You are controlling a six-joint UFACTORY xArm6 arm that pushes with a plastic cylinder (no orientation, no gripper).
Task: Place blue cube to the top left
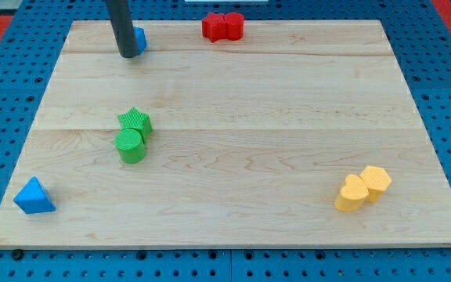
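At the near left corner of the wooden worktop a blue triangular block is seen, lying close to the near edge. At the near right, two yellow blocks are found touching one another: a yellow heart-shaped block on the left and a yellow hexagonal block just behind and to its right.

Toward the middle left, two green blocks are set against each other. A green cylinder lies nearer, and a green star-shaped block is pressed against its far side.

At the far edge, near the centre, two red blocks are seen touching side by side; the left one is star-shaped, and the right one is a round cylinder.

At the far left, the blue cube is found close to the far edge, largely hidden behind the dark rod. Only its right side is shown. My tip is planted on the worktop just in front and to the left of the cube; whether it touches the cube cannot be told.

No jaws are carried by this arm, so no state can be told for them.
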